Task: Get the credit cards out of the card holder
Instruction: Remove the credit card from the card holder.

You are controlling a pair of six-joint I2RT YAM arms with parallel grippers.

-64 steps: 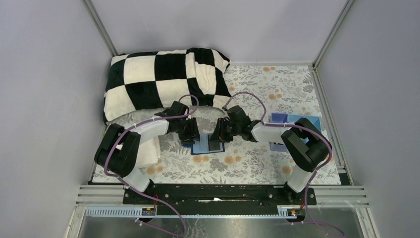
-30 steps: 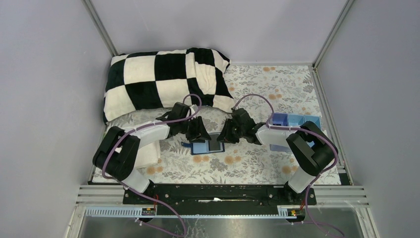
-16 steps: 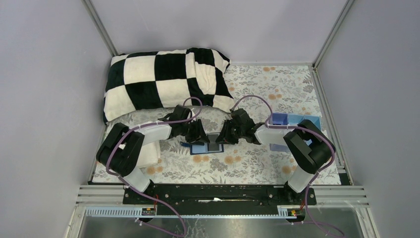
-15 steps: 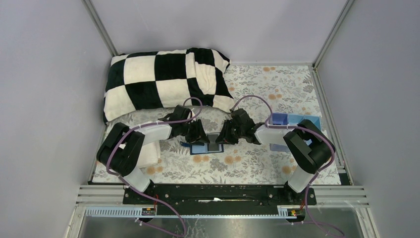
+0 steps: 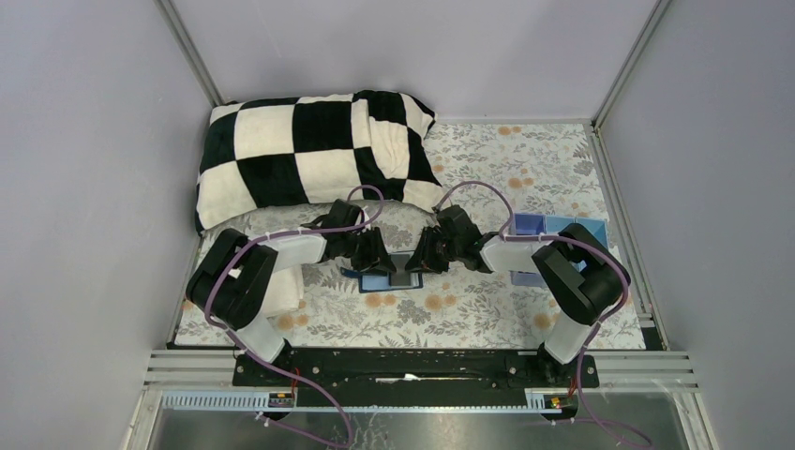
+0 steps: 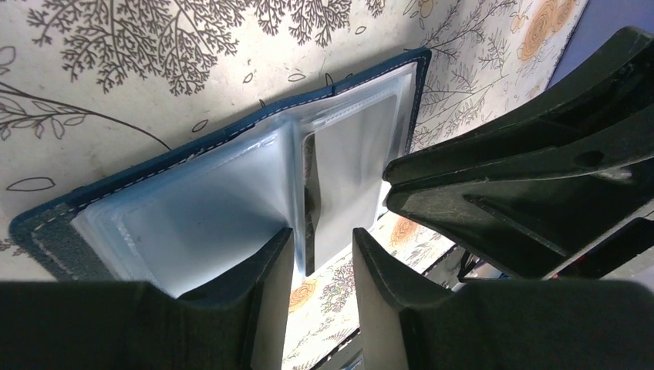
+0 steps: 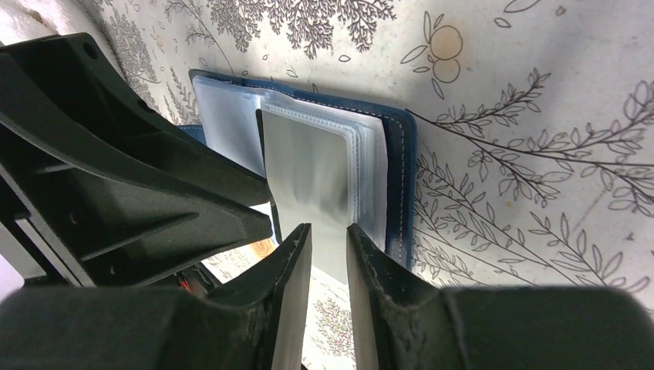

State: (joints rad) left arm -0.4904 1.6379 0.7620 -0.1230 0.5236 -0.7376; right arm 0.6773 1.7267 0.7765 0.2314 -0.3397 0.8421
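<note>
The card holder point(image 5: 382, 279) lies open on the floral cloth at the table's middle, navy rim around clear plastic sleeves. In the left wrist view the card holder point(image 6: 208, 216) lies under my left gripper point(image 6: 322, 248), whose jaws stand slightly apart astride a raised sleeve edge. In the right wrist view the card holder point(image 7: 369, 150) shows a grey sleeve or card point(image 7: 308, 173) running down between the narrowly open jaws of my right gripper point(image 7: 329, 240). From above, the left gripper point(image 5: 374, 257) and right gripper point(image 5: 420, 257) face each other over the holder. I cannot make out separate cards.
A black-and-white checkered blanket point(image 5: 309, 155) fills the back left. A light-blue compartment tray point(image 5: 548, 228) stands at the right behind the right arm. A folded white cloth point(image 5: 284, 289) lies by the left arm. The floral cloth point(image 5: 506, 169) covers the table, with walls all round.
Both grippers tilted and pulled apart from over the holder, then came back in low. The right gripper has moved slightly right over the holder's right half.
</note>
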